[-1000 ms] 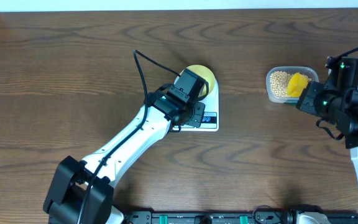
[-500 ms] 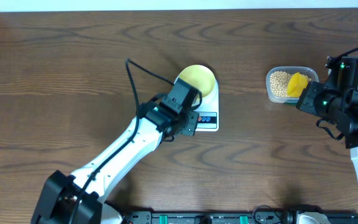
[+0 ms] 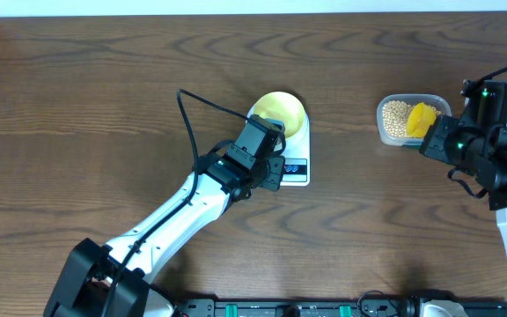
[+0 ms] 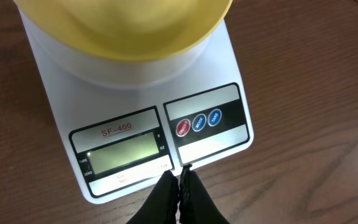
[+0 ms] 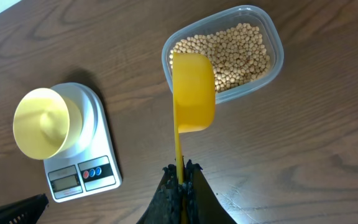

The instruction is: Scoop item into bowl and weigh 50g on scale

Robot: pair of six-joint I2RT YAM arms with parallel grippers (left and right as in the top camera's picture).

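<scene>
**Bowl empty on scale, scoop poised: where this could slip**

Left fingers (image 4: 178, 183) are pressed together and hold nothing. Their tips are at the near edge of the scale (image 4: 229, 62), between the display (image 4: 122, 152) and the three buttons (image 4: 198, 122); we cannot tell if they touch it. The display is blank, no digits showing. The bowl (image 3: 280, 113) sits on the scale's far end, centre of the overhead frame, and is empty. Right fingers (image 5: 176, 177) are clamped on the handle of the yellow scoop (image 5: 193, 93). Its cup hangs over the tub (image 5: 277, 56) of beans (image 5: 235, 53), upper right of the overhead frame.

Risks, as we judge them:
- Any left-finger weight on the scale would falsify the zero, and a slip could press the wrong button.
- Tub and bowl are well apart, so a heaped scoop could shed beans onto the desk (image 3: 104, 88).
- The bowl is narrow, so a fast tip could overshoot the target or miss the rim.
- The left arm over the scale may block the scoop's approach.
</scene>
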